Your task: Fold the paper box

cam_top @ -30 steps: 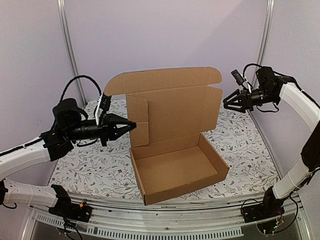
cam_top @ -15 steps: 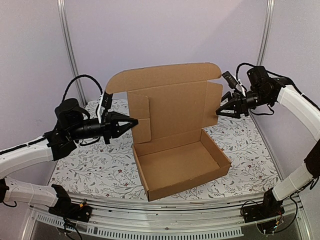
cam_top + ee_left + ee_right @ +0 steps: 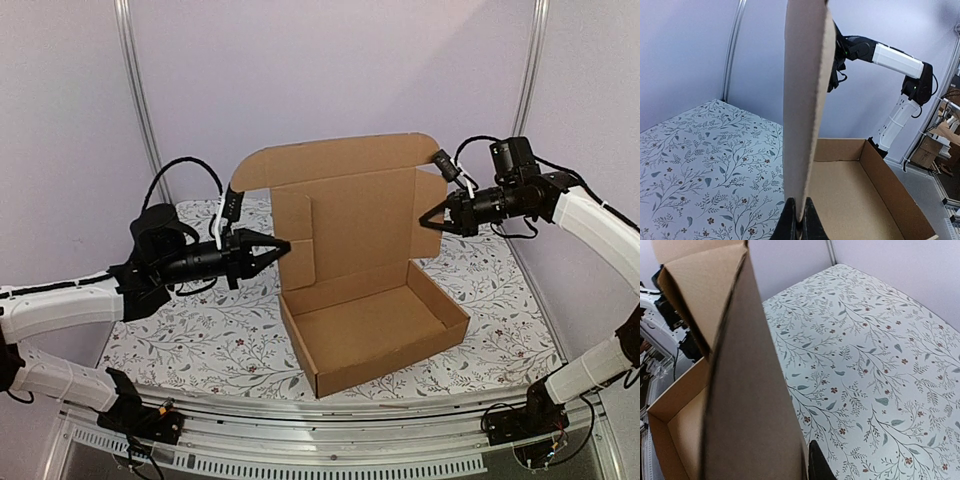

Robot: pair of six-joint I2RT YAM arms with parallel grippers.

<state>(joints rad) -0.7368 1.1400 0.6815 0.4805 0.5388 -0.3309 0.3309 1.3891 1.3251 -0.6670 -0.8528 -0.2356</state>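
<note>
Nearest the bottom of the top view, the box (image 3: 380, 345) sits in the middle of the table (image 3: 190, 340), its tray already formed and open to the camera. Behind the tray the lid (image 3: 360, 215) stands upright, with the tuck strip (image 3: 330, 160) bent forward along its top edge. At centre left of the frame my left gripper (image 3: 286, 244) is closed tight on the edge of the left flap (image 3: 297, 235); in my left wrist view the card runs straight up from between the fingers (image 3: 790, 225). At upper right my right gripper (image 3: 425, 216) meets the right flap (image 3: 425, 242), and its tips look pinched on the card, though my right wrist view shows only one finger (image 3: 817, 465) beside the flap. I judge the step in hand to be turning both side flaps inward, ahead of closing the lid. The next move calls for swinging each flap square to the lid, both together and evenly, so the upright lid does not twist or drag the tray across the table; then the lid can come down with the flaps sliding inside the tray walls.
</note>
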